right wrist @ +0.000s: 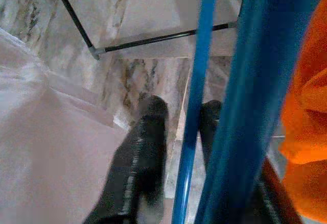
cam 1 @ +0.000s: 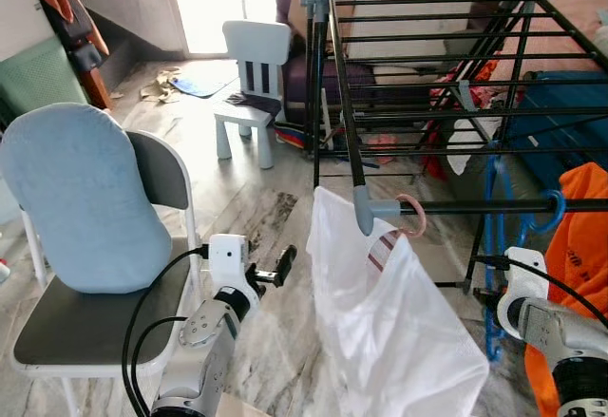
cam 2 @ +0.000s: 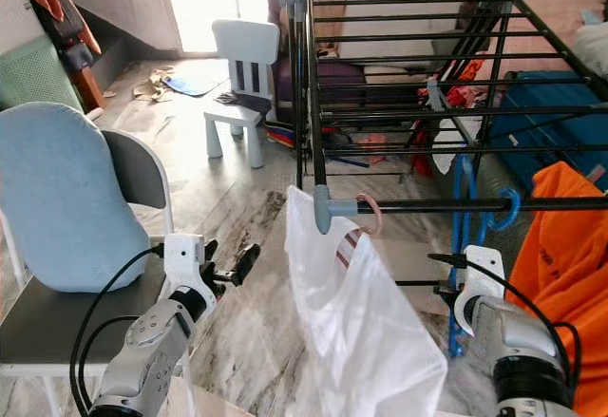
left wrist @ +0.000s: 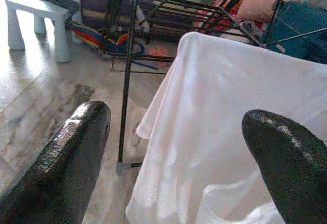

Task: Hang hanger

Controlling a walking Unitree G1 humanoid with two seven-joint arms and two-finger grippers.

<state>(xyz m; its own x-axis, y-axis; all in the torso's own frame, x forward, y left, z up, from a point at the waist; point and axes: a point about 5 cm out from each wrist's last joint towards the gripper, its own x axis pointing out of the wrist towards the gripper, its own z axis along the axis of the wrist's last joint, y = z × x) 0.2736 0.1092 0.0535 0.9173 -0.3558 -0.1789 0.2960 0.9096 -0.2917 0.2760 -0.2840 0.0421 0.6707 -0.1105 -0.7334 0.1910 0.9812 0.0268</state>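
A blue hanger (cam 1: 491,246) hangs by its hook (cam 1: 554,210) from the near bar (cam 1: 475,206) of a black drying rack. My right gripper (right wrist: 179,127) is low beside it, open around the hanger's thin blue rod (right wrist: 196,81), which runs between the two fingers. A white garment (cam 1: 380,322) hangs on a pink hanger (cam 1: 414,210) at the near corner of the same bar. My left gripper (cam 1: 275,270) is open to the left of the white garment, pointing at it with nothing between its fingers (left wrist: 76,152).
An orange garment (cam 1: 579,236) hangs at the far right, against the blue hanger. A grey chair with a light blue cushion (cam 1: 85,199) stands close on my left. A small white chair (cam 1: 252,85) and piled clothes sit beyond the rack on the marble floor (cam 1: 256,208).
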